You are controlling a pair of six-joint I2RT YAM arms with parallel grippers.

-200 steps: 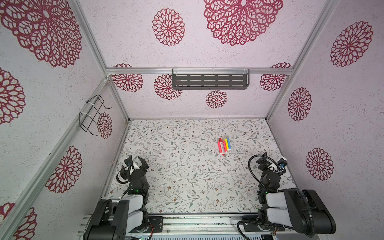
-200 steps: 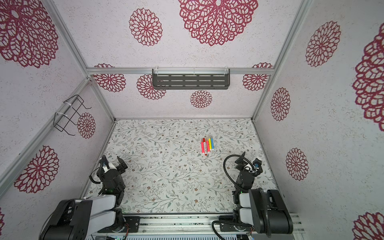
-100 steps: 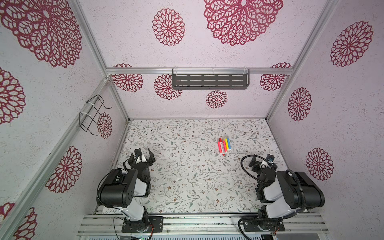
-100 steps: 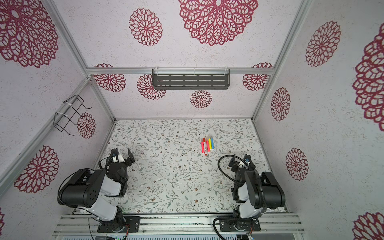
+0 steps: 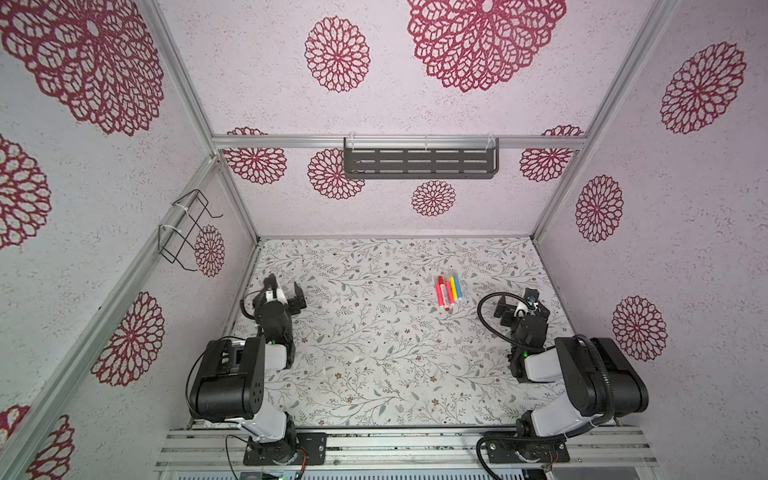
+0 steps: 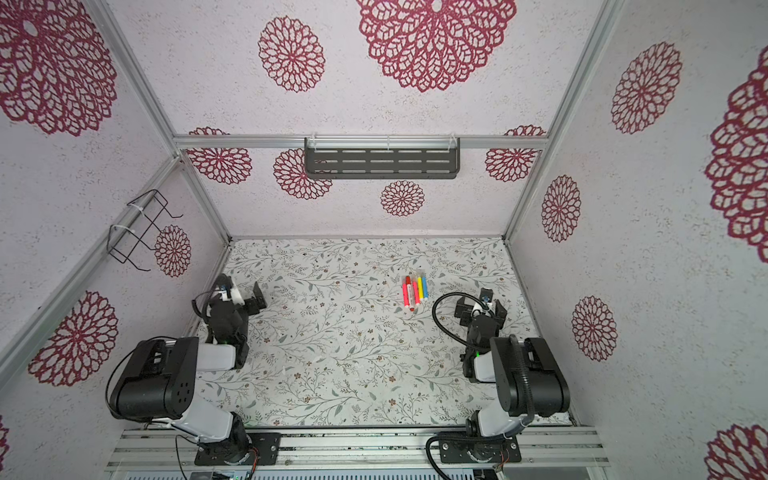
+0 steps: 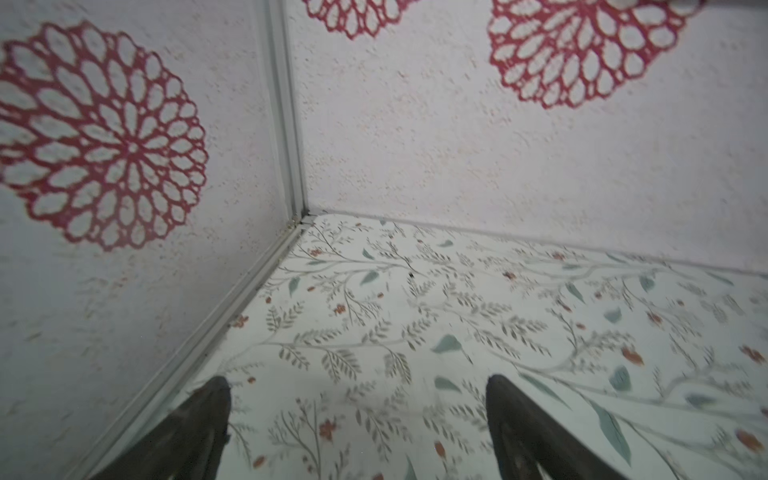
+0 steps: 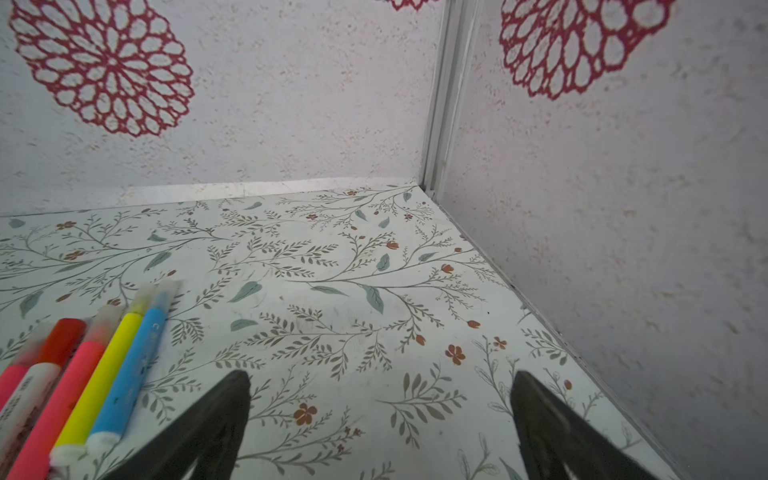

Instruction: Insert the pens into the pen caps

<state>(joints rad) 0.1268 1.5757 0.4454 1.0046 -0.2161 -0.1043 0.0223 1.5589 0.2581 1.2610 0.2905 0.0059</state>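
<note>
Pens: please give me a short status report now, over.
Left claw open, empty. Right claw open, empty, close to the pens. Pens lying side by side, untouched. Nothing blocks the way.

We find both top views bright and evenly lit from above, without glare, and only faint soft shadows lie on the table (image 5: pixel 374 332) beneath the arms. The wrist views are dimmer and stretched toward their edges. There the near fingers (image 7: pixel 195 432) are dark and out of focus, the left wrist view is smeared overall, and the pens (image 8: pixel 83 374) blur at their far ends.
</note>
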